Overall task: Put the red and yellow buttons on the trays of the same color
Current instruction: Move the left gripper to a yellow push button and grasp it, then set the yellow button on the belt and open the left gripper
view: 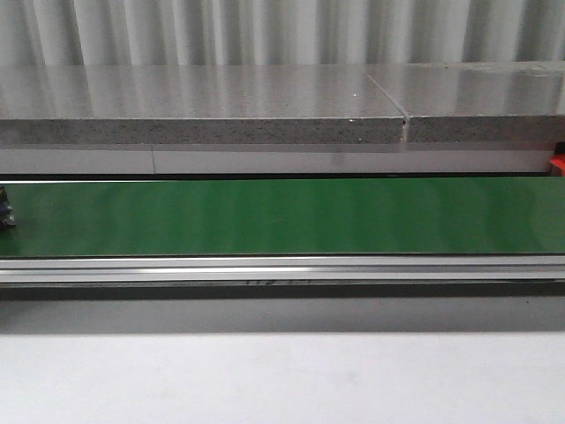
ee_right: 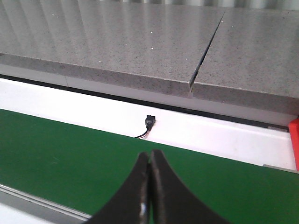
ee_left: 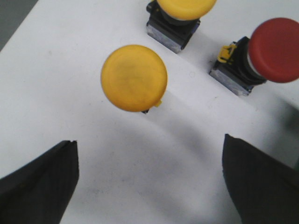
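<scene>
1. The left end effector (ee_left: 149, 182) is spread wide with nothing between its dark fingers (ee_left: 39, 184), poised over the white counter (ee_left: 70, 70).
2. In the left wrist view, a yellow button (ee_left: 134, 78) sits on the counter just ahead of the open fingers, its round cap facing the camera.
3. Beyond it, a second yellow button (ee_left: 180, 14) stands on its black and grey base, partly cut off by the frame.
4. Beside that one, a red button (ee_left: 273, 50) stands on its own base with a small yellow clip; the three are near each other but apart.
5. In the front view, a green conveyor belt (view: 282, 216) runs across the frame in front of a grey stone slab (view: 203, 106); no buttons show on it.
6. The right end effector (ee_right: 149, 186) is clenched, its fingertips pressed together on nothing, hanging above the green belt.
7. A sliver of red (ee_right: 294, 140) shows at the belt's far right end; I cannot tell what it is.
</scene>
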`<action>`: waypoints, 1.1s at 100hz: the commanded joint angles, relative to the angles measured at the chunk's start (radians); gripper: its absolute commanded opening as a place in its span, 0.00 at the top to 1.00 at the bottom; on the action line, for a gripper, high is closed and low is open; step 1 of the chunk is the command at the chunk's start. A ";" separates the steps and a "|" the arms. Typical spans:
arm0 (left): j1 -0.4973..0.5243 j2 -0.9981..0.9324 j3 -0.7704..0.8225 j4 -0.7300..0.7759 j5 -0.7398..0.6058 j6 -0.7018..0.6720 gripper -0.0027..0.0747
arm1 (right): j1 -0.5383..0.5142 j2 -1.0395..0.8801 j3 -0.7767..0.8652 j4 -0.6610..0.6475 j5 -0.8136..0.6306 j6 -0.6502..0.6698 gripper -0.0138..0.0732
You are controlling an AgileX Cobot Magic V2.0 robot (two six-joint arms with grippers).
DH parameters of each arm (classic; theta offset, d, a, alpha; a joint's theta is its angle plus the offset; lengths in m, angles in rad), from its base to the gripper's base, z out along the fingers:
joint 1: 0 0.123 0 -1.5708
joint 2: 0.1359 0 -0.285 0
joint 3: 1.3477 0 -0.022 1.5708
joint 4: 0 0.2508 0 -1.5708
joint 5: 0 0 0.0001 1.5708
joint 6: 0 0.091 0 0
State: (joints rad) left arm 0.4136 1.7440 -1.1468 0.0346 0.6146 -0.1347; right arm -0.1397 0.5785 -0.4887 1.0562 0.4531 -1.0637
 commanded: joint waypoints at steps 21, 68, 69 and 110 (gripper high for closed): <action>0.055 0.075 -0.139 -0.012 -0.052 -0.007 0.18 | 0.001 -0.002 -0.024 0.030 -0.019 -0.005 0.92; 0.053 0.144 -0.213 -0.019 -0.030 0.001 0.49 | 0.001 -0.002 -0.024 0.030 -0.018 -0.005 0.92; 0.053 0.144 -0.213 -0.019 -0.030 0.001 0.52 | 0.001 -0.002 -0.024 0.030 -0.018 -0.005 0.92; 0.053 0.031 -0.213 -0.061 0.059 0.001 0.99 | 0.001 -0.002 -0.024 0.030 -0.018 -0.005 0.92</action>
State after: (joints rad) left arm 0.4668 1.8804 -1.3316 -0.0090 0.6821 -0.1347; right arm -0.1397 0.5785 -0.4887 1.0562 0.4616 -1.0637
